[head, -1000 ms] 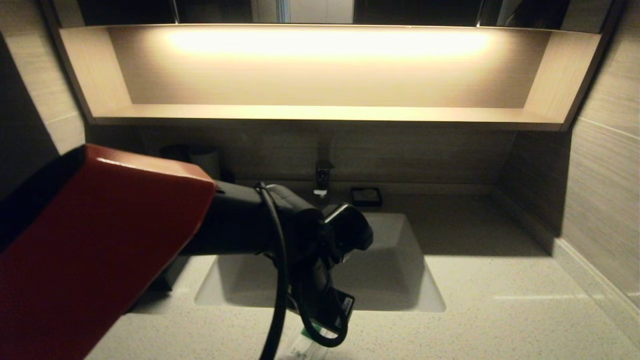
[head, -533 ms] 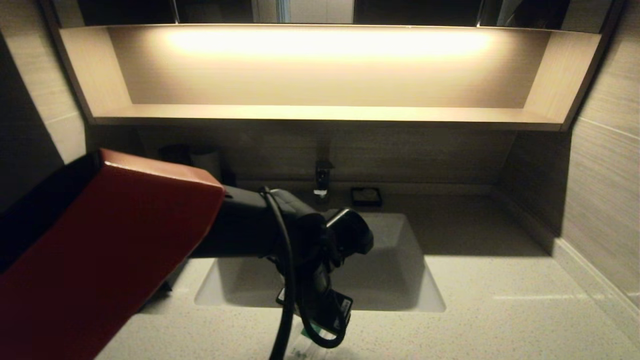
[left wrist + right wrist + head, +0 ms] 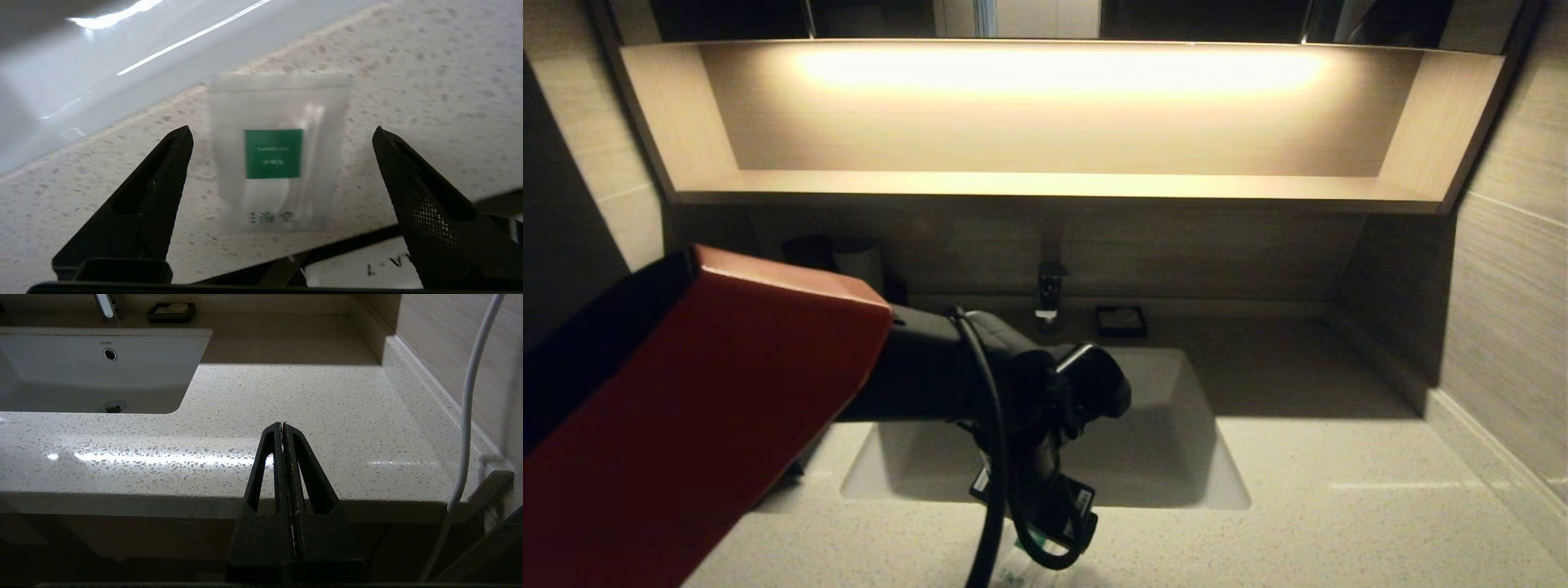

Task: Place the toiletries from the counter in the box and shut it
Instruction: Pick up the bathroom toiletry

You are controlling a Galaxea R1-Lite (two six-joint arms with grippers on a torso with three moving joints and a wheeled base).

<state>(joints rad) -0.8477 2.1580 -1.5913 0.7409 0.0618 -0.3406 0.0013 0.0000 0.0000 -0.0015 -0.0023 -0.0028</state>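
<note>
Sachet (image 3: 278,155) of toiletries lies flat on the speckled counter (image 3: 310,412), near its front edge and just in front of the sink (image 3: 1176,457), as the left gripper (image 3: 282,134) hangs over it with fingers spread wide, one on each side of the packet and neither touching it. Over the last second the left arm (image 3: 686,408) has slid a little toward the counter's right and the wrist has dipped slightly nearer the front edge, a small correction that appears to centre the clear packet with its green label between the fingers. That suggests the pick of this item is in hand but not yet made: the fingers would still need to come down and close on a thin, slippery pouch lying flat, which may be hard to lift cleanly off the stone. The right gripper (image 3: 283,426), fingers pressed together and holding nothing, waits off the front edge toward the counter's right end. What looks like the box shows only in part, at the bottom of the left wrist view, and packing and closing seem well ahead.
</note>
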